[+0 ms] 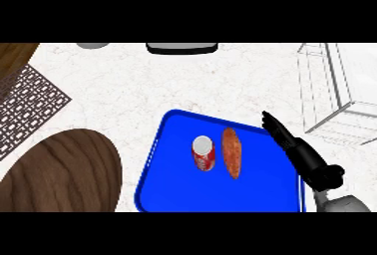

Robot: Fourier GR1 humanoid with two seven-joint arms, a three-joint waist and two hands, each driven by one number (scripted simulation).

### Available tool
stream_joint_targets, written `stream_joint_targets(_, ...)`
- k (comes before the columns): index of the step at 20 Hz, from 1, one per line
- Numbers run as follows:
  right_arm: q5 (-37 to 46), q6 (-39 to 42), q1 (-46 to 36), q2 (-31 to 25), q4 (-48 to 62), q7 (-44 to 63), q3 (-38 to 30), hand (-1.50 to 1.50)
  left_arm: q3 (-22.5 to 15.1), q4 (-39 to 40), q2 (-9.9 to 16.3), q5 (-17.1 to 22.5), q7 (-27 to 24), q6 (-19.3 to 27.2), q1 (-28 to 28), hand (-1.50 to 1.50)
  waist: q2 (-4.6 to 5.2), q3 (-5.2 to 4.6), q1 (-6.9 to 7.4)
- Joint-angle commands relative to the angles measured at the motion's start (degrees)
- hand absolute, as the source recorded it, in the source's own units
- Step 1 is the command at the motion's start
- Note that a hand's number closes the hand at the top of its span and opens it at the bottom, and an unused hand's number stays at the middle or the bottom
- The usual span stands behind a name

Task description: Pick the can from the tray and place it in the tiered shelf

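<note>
- blue tray [191, 194]: on counter, centre-bottom
- tiered shelf [335, 94]: wire, far right, well apart from can
- right hand [294, 147]: fingers straight, holding nothing, over tray's right edge
- can [204, 153]: red, on tray, just beside sweet potato [233, 153]

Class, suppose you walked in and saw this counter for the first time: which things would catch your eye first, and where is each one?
The bright blue tray at the lower centre stands out first against the pale counter. On it stands a red can, with an orange sweet potato lying just to its right. The black right hand stretches, fingers straight, over the tray's right edge, and a white wire tiered shelf stands at the upper right.
</note>
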Motion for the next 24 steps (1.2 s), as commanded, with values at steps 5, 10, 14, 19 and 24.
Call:
stream_joint_targets(5,-1.2,-10.0,-16.0,6.8,1.1,20.5,-3.5,-1.5,-13.9,-4.3,-6.1,-2.3,2.1,-8.7,-7.9,0.0,0.78,-0.94,0.1)
stream_joint_targets(10,13.3,-18.5,-11.5,-4.6,5.9,17.8,-4.5,1.5,-15.6,-4.6,-8.2,-1.6,3.0,-8.9,-7.2,0.0,0.84,-2.13,-3.16)
stream_joint_targets(14,18.6,-39.5,-9.3,9.2,9.2,15.6,-5.9,-1.5,-20.8,-4.7,-12.7,-3.3,3.6,-9.3,-8.6,0.0,0.61,-0.78,-0.5)
stream_joint_targets(19,12.9,-39.4,-6.9,15.0,5.2,6.6,-8.9,-1.5,-20.2,1.6,-16.1,-4.8,7.2,-9.6,-16.1,0.0,0.49,-0.72,-0.22)
stream_joint_targets(24,13.3,-25.0,-10.0,5.3,-1.7,22.6,-3.6,-1.5,-19.0,-1.5,-14.4,-4.7,5.1,-12.1,-12.3,0.0,0.3,-0.82,0.29)
